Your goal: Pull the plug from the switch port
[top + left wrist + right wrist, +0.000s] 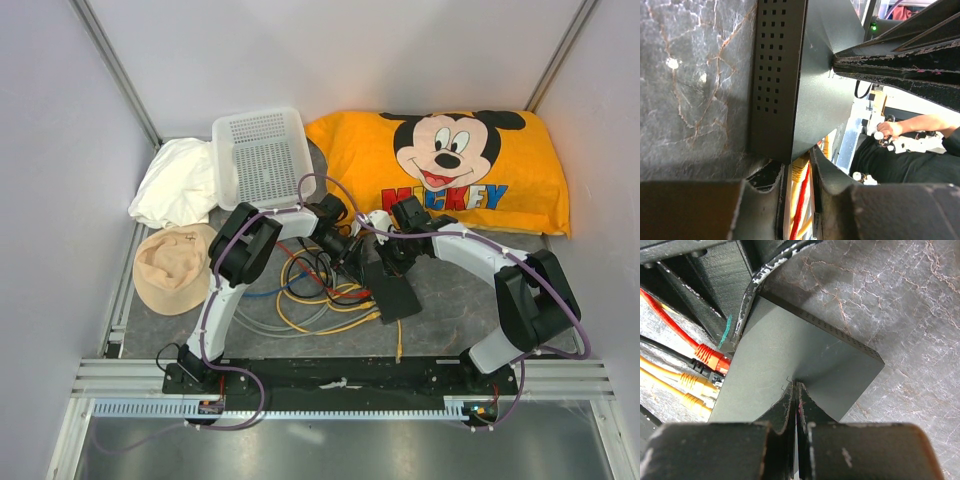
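On the grey marbled table (450,310) between pale walls (300,50), the black box (395,295) is touched by the clenched right end effector (796,387); the left end effector (799,175) is nearly closed at the box's corner.

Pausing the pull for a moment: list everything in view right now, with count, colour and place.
switch box: one, black, flat at the table's centre
plugs: four visible (one red, one black, two yellow), lined up at the box's edge
cables: yellow, red, blue and black, looped left of the box; count unclear
basket: one, white, far side, left of the pillow
pillow: one, orange with Mickey print, far right
cloth: one, white, far left
hat: one, tan, left, nearer than the cloth
table: grey, marbled
person: one, black top, beyond the table
left fingers: two, black, either side of a yellow plug
right fingers: two, black, shut, tips on the box's top
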